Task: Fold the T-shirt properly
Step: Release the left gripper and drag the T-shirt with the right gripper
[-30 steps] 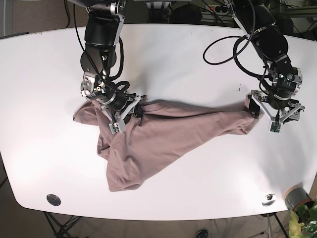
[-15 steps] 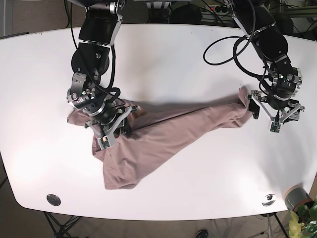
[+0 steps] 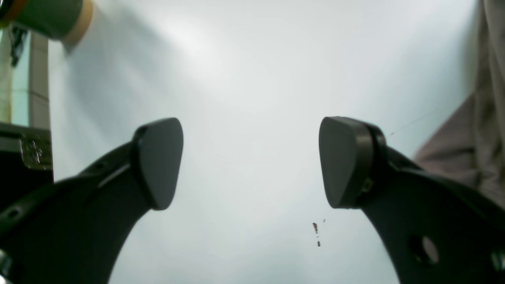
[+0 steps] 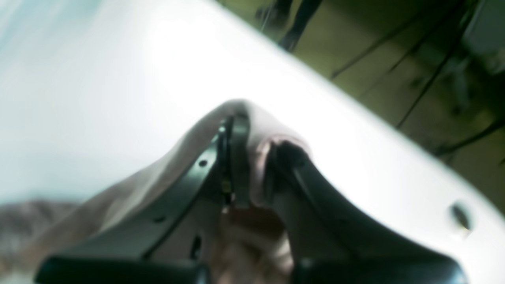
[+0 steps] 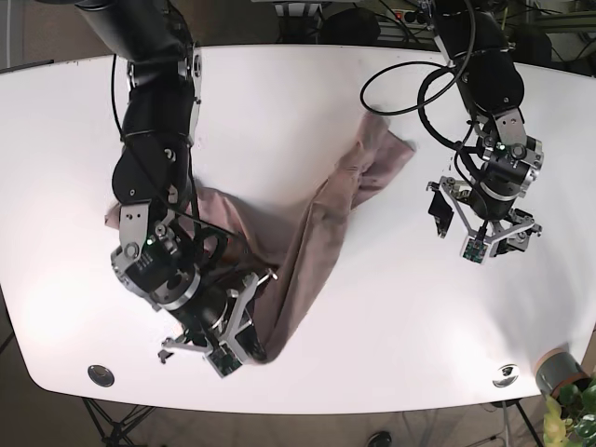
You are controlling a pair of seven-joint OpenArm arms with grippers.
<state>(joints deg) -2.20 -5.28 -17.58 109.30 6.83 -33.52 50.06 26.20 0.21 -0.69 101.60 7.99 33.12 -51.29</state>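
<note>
One T-shirt [image 5: 307,228], two grippers, one white table [image 5: 307,84].
The mauve shirt lay bunched in a long diagonal band, running from the table's near-left up toward the far right. The right gripper [image 4: 256,157] pinched a fold of it at the near end; the left gripper [image 3: 250,161] hung with jaws spread wide, cloth just beside it.

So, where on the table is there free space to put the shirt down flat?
The table is bare along its far edge, behind the T-shirt, and along the near edge between the right end effector and the left end effector. The middle is crowded, with cloth running diagonally across it and the right arm above.
</note>
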